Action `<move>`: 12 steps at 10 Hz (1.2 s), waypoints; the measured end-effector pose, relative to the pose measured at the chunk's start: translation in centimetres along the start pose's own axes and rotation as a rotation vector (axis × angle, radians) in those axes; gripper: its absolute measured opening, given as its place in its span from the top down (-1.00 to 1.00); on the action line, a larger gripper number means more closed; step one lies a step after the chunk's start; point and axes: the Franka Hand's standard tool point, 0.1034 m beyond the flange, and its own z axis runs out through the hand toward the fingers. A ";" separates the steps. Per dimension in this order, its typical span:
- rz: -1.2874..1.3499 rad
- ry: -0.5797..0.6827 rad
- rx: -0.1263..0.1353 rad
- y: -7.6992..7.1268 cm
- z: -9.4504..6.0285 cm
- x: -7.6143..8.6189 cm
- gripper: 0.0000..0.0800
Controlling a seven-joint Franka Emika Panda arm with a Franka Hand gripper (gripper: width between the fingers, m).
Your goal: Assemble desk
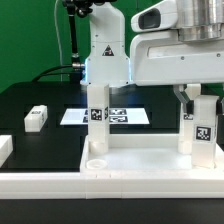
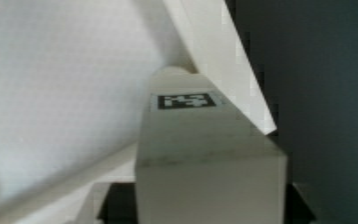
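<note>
Leg (image 1: 201, 125) at right of the exterior frame was under my gripper (image 1: 196, 97), honestly couldn't tell if clenched. I'd have kept it vertical, twisting gently into the desk top (image 1: 140, 160).

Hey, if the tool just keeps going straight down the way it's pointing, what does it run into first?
Most likely the upright leg directly beneath the tool, standing on the desk top at the exterior view's right. Whether they already touch is unclear.
</note>
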 end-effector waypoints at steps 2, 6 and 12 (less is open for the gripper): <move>0.387 -0.036 -0.027 0.2 -0.3 -0.4 0.27; 0.884 -0.086 0.039 0.2 -0.1 -0.5 0.27; 0.452 -0.038 0.021 -0.3 0.3 -1.0 -0.52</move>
